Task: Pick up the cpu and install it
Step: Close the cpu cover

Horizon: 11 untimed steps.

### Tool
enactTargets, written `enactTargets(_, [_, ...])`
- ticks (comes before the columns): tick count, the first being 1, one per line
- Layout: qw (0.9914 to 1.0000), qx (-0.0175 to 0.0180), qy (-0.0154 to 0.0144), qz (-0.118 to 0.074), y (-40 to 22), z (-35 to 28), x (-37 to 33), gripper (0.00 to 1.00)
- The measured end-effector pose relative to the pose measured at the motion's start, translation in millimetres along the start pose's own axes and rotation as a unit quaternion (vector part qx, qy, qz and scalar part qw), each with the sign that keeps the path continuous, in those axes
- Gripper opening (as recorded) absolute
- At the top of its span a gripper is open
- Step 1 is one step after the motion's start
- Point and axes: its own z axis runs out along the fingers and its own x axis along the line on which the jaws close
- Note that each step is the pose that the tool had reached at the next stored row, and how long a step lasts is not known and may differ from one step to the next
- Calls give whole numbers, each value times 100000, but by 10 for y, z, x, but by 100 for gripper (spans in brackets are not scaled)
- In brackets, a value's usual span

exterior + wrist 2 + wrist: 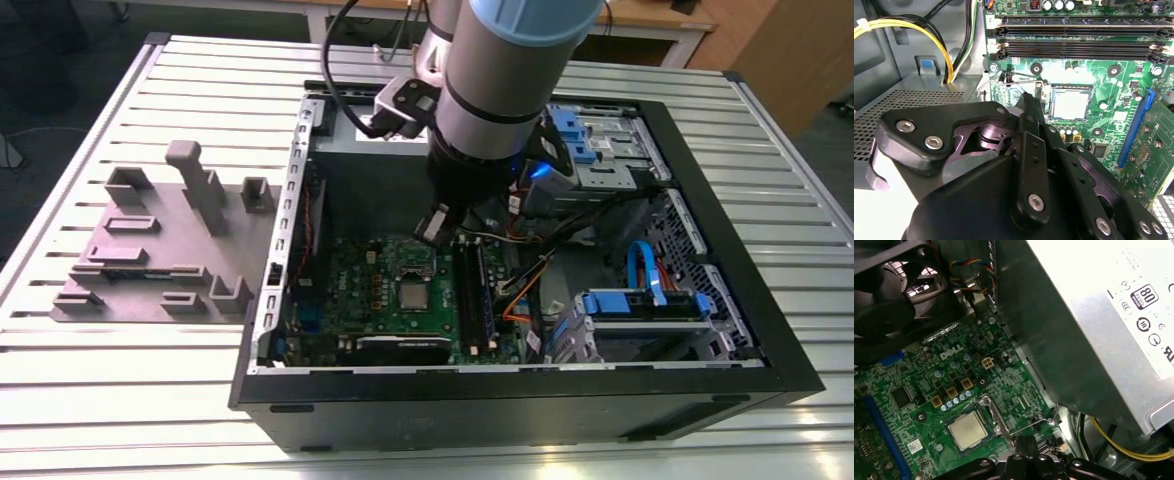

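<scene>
the cpu (968,431), seated in its motherboard socket (1070,103), looks light, stiff and fragile, best held by its edges; the gripper (1030,102) hovers beside it, pinched shut on nothing.

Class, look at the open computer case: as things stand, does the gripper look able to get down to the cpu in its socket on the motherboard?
Probably yes. The cpu lies bare in its socket, with nothing over its top. The gripper hangs inside the case just above the motherboard, close beside it. The socket lever stands nearby, seemingly clear.
</scene>
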Motion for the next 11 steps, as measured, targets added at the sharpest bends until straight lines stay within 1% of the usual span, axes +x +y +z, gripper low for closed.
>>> enactTargets(11, [100000,9,16,-1,-23,-6,39,10])
